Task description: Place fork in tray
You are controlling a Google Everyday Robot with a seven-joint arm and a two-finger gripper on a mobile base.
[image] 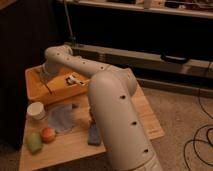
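The yellow-orange tray [36,94] stands at the back left of the wooden table [142,117]. My white arm reaches from the lower middle up and left over the tray. Its wrist bends down, so the gripper [48,81] hangs above the tray's left part. A small pale and dark item [75,79] lies in the tray beside the arm; I cannot tell whether it is the fork. No fork shows clearly elsewhere.
In front of the tray are a white cup [36,110], a pale blue cloth [62,118], an orange fruit [48,134] and a green object [34,143]. A blue item [94,135] lies by the arm. Dark shelving stands behind; cables lie on the floor at right.
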